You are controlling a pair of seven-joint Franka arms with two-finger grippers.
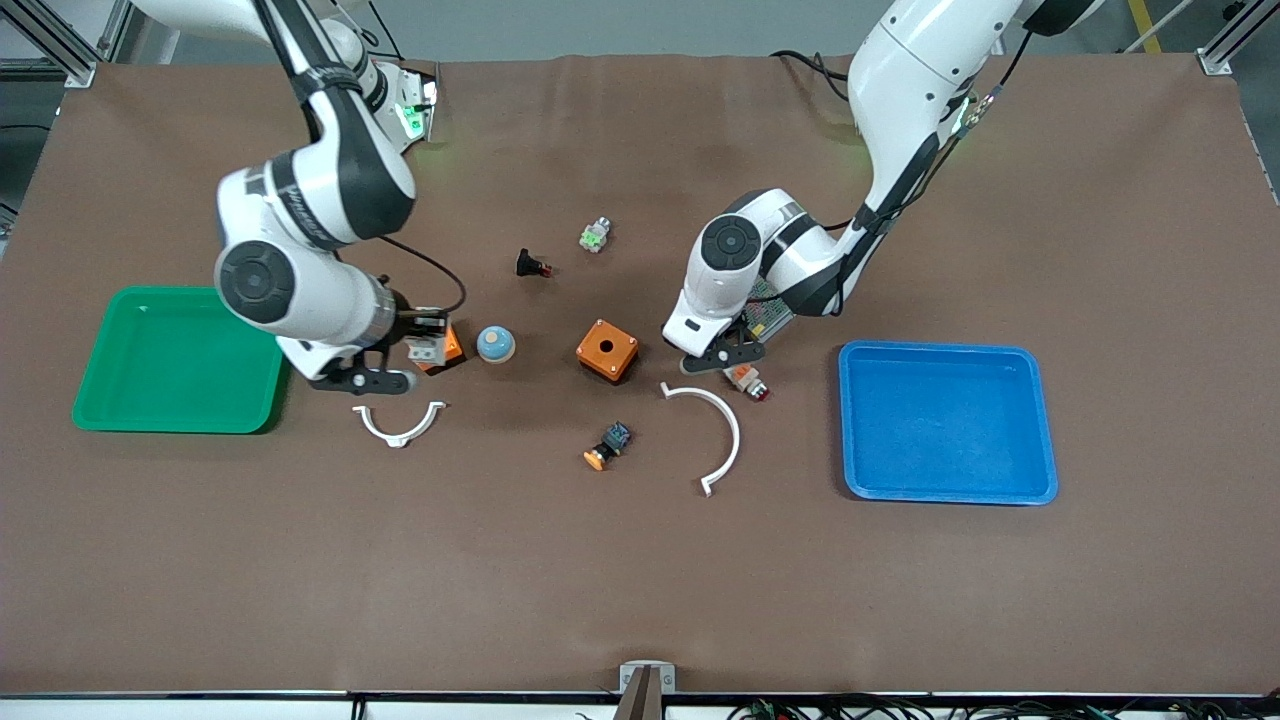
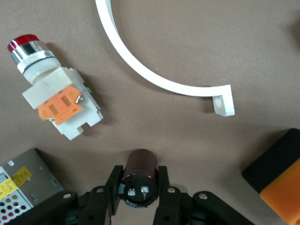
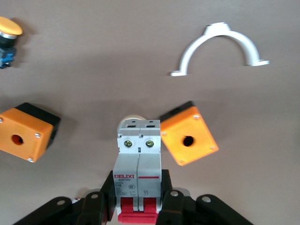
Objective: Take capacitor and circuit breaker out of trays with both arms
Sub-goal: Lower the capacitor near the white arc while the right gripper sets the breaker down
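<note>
Front view, reading from the right arm's end of the table: the green tray (image 1: 100, 420) holds nothing, and at about 3 o'clock from it the right gripper (image 3: 139, 192) is closed firmly on the circuit breaker (image 3: 139, 164), clamping its grey body near the red switch end. The breaker is already out of the tray, over the table, with its free end just beside an orange box (image 1: 450, 347) and a blue-domed part (image 1: 495, 344) close by. If it goes down here it could land on the box's edge, tip over, or push the box away. A small white clamp (image 1: 398, 424) at 6 o'clock from the gripper narrows the room further. The left gripper (image 2: 139, 187), at about 9 o'clock from the equally empty blue tray (image 1: 945, 497), is closed on the capacitor (image 2: 139, 176), pinching only the terminal end, so the dark body sticks out past the fingers. That short hold could let it swivel or slip. Being round, it could also roll once released, toward the white-orange button (image 2: 56, 101) or the large white arc (image 2: 154, 70). The grey metal box (image 2: 23, 187) lies just beside the fingers and could be bumped.
</note>
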